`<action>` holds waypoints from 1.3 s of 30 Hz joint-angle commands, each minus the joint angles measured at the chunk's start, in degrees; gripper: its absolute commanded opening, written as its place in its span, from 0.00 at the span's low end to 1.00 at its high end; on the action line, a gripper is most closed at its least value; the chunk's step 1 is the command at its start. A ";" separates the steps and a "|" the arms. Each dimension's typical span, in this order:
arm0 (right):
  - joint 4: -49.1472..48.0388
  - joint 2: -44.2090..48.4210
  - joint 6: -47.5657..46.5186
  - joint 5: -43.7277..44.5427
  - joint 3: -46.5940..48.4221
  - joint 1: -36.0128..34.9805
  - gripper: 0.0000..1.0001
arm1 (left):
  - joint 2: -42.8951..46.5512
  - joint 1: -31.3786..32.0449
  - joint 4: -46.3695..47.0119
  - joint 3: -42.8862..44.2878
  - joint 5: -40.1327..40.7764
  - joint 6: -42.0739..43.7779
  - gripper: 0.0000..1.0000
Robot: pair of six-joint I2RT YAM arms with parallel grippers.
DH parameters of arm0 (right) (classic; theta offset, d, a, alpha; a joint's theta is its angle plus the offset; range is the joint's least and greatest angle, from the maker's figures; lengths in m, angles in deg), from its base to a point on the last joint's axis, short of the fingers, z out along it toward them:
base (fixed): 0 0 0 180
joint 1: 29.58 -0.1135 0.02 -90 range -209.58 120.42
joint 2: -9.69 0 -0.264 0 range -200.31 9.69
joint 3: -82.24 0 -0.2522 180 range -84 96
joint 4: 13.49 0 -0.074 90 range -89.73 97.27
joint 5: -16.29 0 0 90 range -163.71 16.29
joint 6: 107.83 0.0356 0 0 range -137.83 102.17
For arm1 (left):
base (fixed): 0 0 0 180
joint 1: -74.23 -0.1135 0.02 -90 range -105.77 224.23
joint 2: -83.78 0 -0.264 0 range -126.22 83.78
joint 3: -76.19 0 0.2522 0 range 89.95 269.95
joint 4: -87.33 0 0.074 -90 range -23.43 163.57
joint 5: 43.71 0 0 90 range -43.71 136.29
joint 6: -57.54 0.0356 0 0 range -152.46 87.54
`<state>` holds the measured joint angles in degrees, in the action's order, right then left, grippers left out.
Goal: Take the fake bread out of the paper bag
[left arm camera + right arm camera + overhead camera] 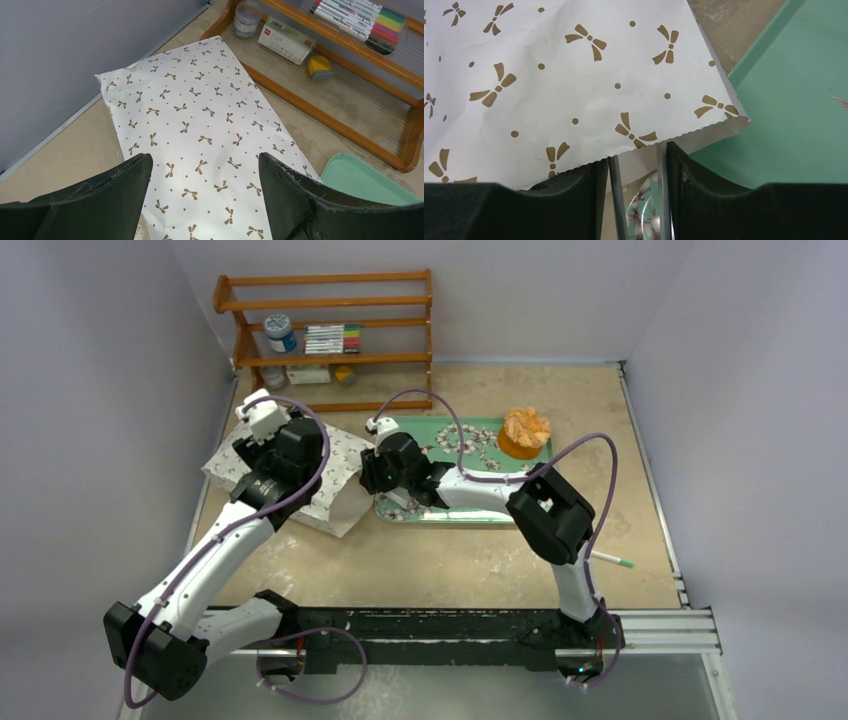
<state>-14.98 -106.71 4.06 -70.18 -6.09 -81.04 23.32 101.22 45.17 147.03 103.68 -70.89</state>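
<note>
The paper bag (pixel 338 472) is lying on the bench, any fake bread inside hidden; the right gripper (pixel 636 159), narrowly parted at its mouth, is reaching in between the two layers; the left gripper (pixel 205 167) is hovering wide

White paper bag with brown bow print (pixel 338 468): interior and contents hidden. Its mouth, at the left edge of the green floral tray (pixel 455 516), lies under the right gripper (pixel 365 478). In the wrist view the paper covers the tips of the black fingers (pixel 704 200); grip undeterminable. Labels on the brown wooden shelf (pixel 320 279) are too small to read.
</note>
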 commanded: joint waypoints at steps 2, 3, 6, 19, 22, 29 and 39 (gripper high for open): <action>-0.93 4.77 -0.88 2.28 -0.62 -0.48 0.00 | 1.48 -0.54 0.66 -0.05 -0.06 -1.16 0.78; -1.05 4.78 -0.88 2.02 -0.61 -0.48 0.00 | 1.53 -0.53 0.69 -0.05 -0.09 -1.20 0.78; -1.05 3.93 -0.77 0.15 0.40 -0.55 0.22 | 1.66 -0.57 0.43 0.05 -0.18 -1.25 0.78; 0.66 0.36 -0.54 -1.81 4.17 -1.01 0.61 | 2.10 -0.56 0.13 0.40 0.12 -0.76 0.78; 0.76 0.31 -0.32 -1.70 4.23 -1.01 0.56 | 2.09 -0.57 0.11 0.42 -0.02 -0.83 0.78; 2.54 0.35 -0.14 -1.18 4.73 -1.01 0.04 | 2.32 -0.62 0.13 0.47 -0.26 -1.02 0.78; 6.16 5.72 -1.92 4.49 2.77 -4.52 0.00 | 0.86 -0.62 0.11 0.50 -0.90 -1.58 0.77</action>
<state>-10.89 -106.58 3.51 -69.89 -4.19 -83.25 24.54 100.98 44.76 146.98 103.33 -71.07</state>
